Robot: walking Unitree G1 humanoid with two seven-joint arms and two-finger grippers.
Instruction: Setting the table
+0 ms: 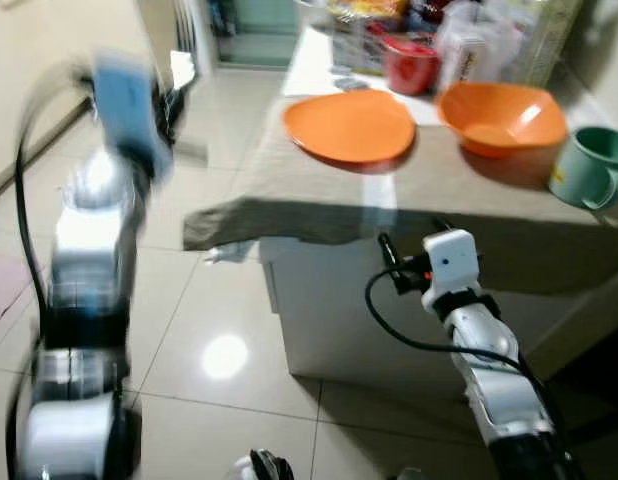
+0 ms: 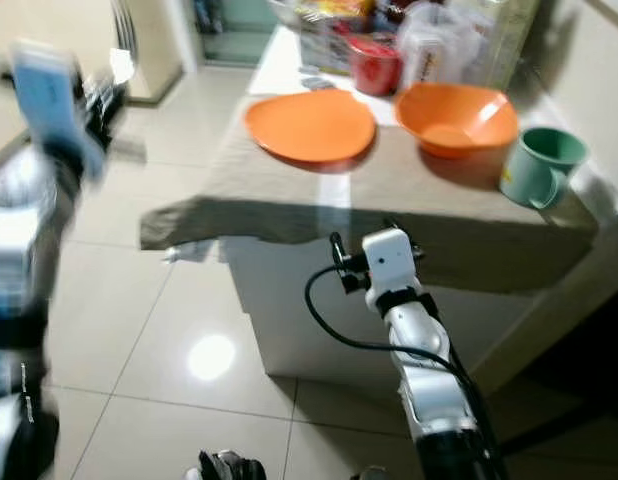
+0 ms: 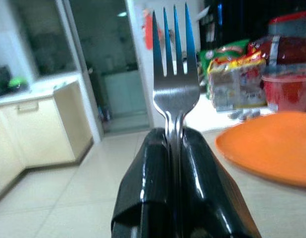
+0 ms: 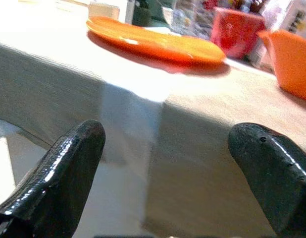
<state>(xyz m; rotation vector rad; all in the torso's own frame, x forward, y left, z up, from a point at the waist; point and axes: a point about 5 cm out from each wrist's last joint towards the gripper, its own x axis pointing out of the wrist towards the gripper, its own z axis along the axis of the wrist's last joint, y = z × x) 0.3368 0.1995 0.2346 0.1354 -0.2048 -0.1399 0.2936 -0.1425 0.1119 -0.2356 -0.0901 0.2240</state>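
Indoor light is fairly bright and falls from overhead: a round glare spot shines on the glossy floor tiles (image 1: 224, 355), and a pale streak crosses the counter (image 1: 389, 185) beside the orange plate (image 1: 351, 126). The counter's cloth throws a dark shadow over the cabinet front below. The left arm (image 1: 89, 260), at the left edge of the head views, is smeared by motion blur. In the left wrist view the fork (image 3: 175, 79) is sharp against a soft, hazy background, with sheen on the black fingers (image 3: 148, 193).
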